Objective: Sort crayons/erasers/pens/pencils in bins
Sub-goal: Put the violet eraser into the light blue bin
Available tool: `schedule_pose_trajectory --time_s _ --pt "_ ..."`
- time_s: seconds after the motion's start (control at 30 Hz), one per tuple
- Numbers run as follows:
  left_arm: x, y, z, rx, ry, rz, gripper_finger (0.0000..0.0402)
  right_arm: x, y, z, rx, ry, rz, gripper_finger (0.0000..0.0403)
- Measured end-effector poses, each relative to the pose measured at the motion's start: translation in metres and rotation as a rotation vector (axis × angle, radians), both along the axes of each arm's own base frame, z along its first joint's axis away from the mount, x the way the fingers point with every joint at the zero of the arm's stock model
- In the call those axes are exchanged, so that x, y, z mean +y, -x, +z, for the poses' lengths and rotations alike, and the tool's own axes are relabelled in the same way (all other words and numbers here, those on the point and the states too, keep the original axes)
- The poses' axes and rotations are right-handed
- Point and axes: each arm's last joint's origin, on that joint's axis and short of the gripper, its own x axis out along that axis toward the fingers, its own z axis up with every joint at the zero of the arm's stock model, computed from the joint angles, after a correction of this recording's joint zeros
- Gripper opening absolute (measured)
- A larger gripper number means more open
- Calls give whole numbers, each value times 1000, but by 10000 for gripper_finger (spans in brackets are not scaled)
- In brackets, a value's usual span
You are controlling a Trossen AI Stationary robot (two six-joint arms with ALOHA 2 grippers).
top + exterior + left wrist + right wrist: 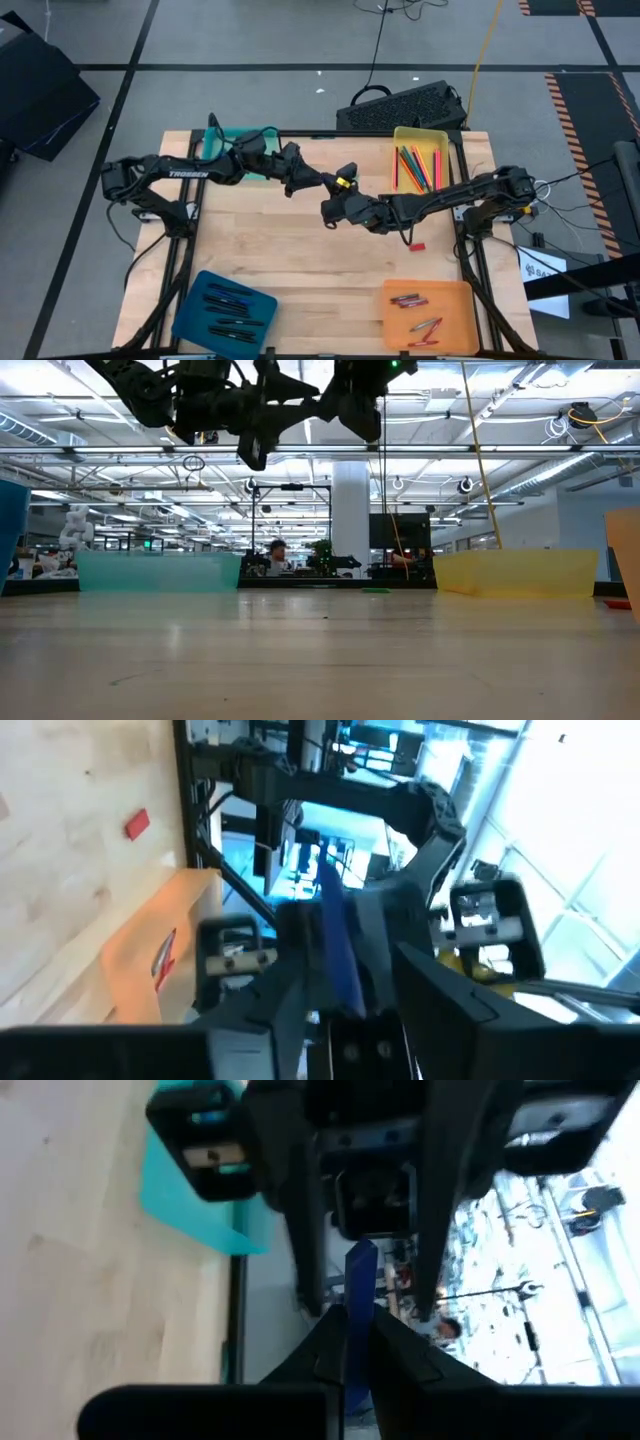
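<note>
Both end effectors meet high above the middle of the bench point(250, 230). Right end effector point(350, 1350) pinches a blue eraser point(360, 1270). Left end effector point(345, 960) has its fingers spread around the same eraser. A red eraser point(417, 246) lies at 4 o'clock. Pencils point(418, 165) fill the yellow bin point(421, 133) at 2 o'clock.

Table point(300, 240) — bins point(225, 312), red eraser point(417, 246).
</note>
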Motion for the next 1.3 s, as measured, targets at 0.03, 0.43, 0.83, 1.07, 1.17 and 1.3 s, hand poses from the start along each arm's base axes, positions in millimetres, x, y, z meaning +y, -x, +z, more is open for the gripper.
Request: schedule_pose_trajectory --time_s 0.03,0.43,0.83,1.07,1.17,1.3 --pt "1 0 0 1 2 5 152 1 0 1 -4 9 1 16" --pt "7 3 0 5 25 -11 124 -4 -1 4 -26 29 -39 16" --pt "7 3 1 -1 24 -8 68 -5 -1 4 -9 32 -23 16" --pt "7 3 1 8 42 -6 82 -5 -2 4 1 41 -8 16" --pt "7 3 1 7 41 -5 72 -5 -2 4 1 41 -8 16" --pt "7 3 1 -3 21 -6 30 -5 -2 4 3 41 -8 16"
